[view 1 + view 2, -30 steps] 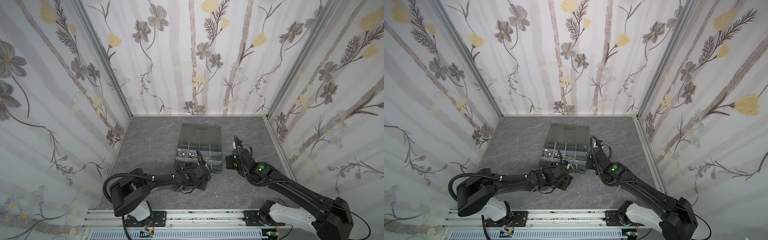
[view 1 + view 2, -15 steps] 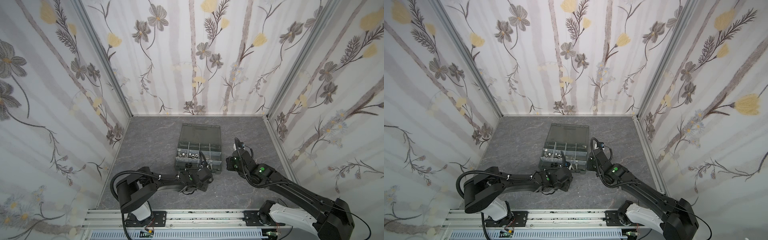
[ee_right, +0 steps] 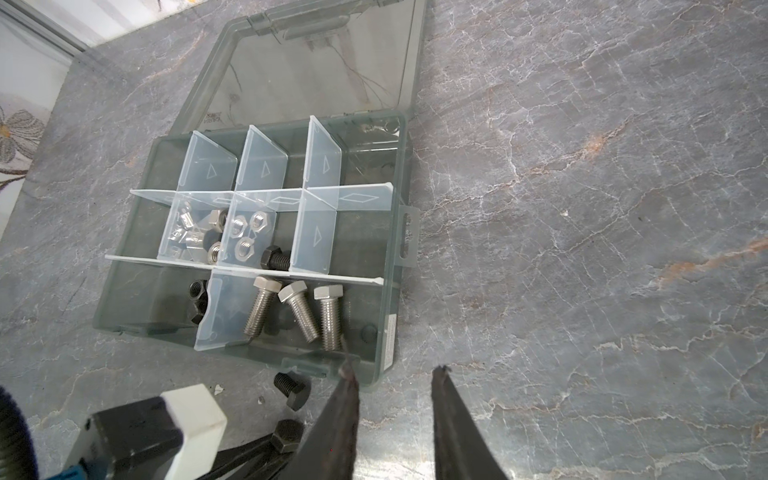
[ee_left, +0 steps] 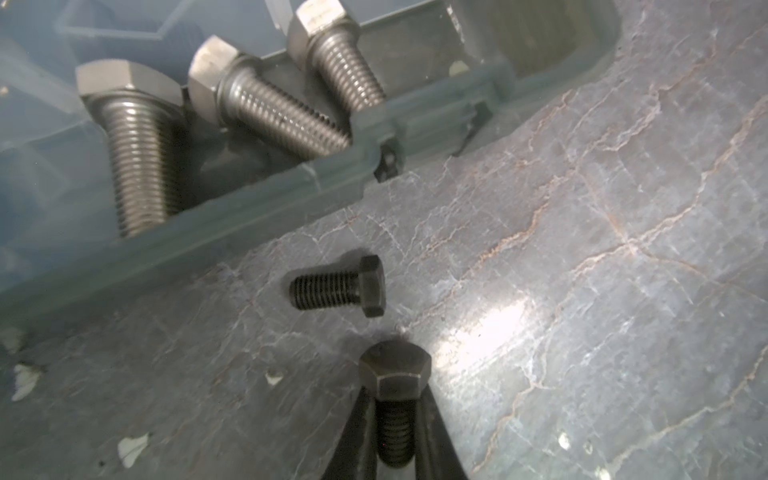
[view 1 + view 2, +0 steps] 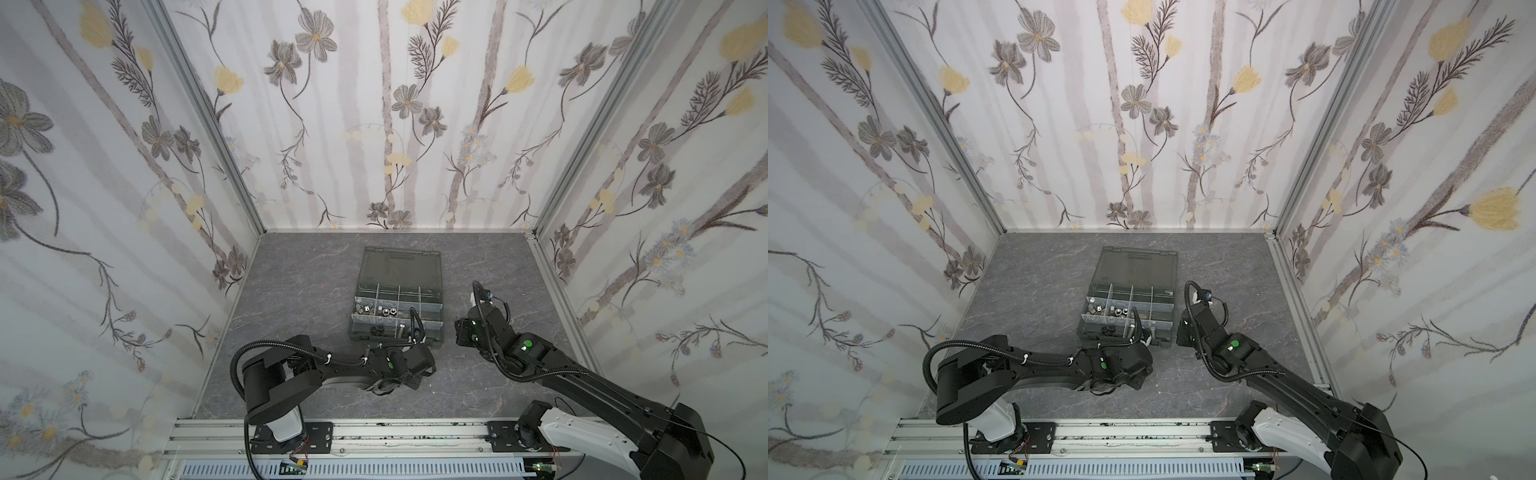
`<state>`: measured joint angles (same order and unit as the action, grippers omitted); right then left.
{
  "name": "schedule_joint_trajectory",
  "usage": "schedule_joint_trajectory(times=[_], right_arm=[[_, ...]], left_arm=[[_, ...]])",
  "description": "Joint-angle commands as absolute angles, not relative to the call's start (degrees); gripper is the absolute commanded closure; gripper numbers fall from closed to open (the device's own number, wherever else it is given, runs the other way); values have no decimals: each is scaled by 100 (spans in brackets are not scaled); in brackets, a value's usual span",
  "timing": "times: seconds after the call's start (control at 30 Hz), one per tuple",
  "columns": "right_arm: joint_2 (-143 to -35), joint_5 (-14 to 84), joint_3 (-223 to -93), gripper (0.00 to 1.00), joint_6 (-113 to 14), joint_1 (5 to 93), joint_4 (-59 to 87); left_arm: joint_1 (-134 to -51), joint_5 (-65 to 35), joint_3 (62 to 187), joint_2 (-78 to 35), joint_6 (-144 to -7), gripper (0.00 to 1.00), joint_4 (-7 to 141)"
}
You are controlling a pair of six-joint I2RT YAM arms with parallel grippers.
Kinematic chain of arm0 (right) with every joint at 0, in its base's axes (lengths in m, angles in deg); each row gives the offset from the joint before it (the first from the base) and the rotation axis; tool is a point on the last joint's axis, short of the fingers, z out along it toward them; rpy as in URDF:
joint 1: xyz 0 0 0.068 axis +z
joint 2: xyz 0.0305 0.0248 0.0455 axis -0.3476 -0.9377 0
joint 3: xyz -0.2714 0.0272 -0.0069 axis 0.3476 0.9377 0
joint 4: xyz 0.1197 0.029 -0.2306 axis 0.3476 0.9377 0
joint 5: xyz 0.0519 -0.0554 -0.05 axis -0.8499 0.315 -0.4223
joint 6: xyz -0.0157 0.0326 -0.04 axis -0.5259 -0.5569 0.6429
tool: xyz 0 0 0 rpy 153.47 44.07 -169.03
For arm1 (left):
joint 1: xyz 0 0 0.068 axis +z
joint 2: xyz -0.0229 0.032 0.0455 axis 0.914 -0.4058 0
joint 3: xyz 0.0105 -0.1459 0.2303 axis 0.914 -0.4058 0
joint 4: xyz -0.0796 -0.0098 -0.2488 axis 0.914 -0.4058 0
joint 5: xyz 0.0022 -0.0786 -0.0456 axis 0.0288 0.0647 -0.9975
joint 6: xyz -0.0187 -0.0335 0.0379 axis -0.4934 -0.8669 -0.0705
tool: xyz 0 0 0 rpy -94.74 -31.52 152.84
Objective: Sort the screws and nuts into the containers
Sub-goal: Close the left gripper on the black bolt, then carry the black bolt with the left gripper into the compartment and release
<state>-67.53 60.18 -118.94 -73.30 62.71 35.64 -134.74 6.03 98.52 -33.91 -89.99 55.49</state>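
Black hex bolt (image 4: 395,374) on desk (image 4: 582,249) just before organiser case (image 4: 249,216), L hand (image 4: 395,415) clamped on its shaft, R hand (image 3: 395,370) parted & empty nearby: pick step; next prob. lift over front wall into bolt compartment (image 3: 365,316).

The organiser case (image 3: 365,303) is smooth, smoky translucent plastic, with frosted pale plastic dividers (image 3: 316,237). Its silver bolts (image 3: 299,309) are bright threaded metal; the black bolt (image 4: 395,374) looks matt. The tabletop (image 3: 582,208) is grey, stone-veined, with a soft sheen.

Both top views look steeply down; wrist cameras closely share the case (image 3: 137,299).
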Motion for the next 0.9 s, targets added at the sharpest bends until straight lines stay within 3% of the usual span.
schedule_joint_trajectory(times=[0.0, 0.27, 0.57, 0.87], right_arm=[[-6618, 6060, -11801, 69, -7437, 6272, 3428], [-6249, 6173, -11667, 69, -7462, 6270, 3471], [-6397, 5980, -11903, 69, -7392, 6276, 3685], [-6259, 5903, -11617, 69, -7515, 6270, 3593]], left_arm=[[-13473, 588, 10049, -3178, -8707, 85, 5410], [-12946, 744, 10695, -2631, -8025, 85, 5415], [-11756, 250, 11831, -3598, -7560, 85, 5406], [-11349, 171, 11674, -3801, -7700, 84, 5406]])
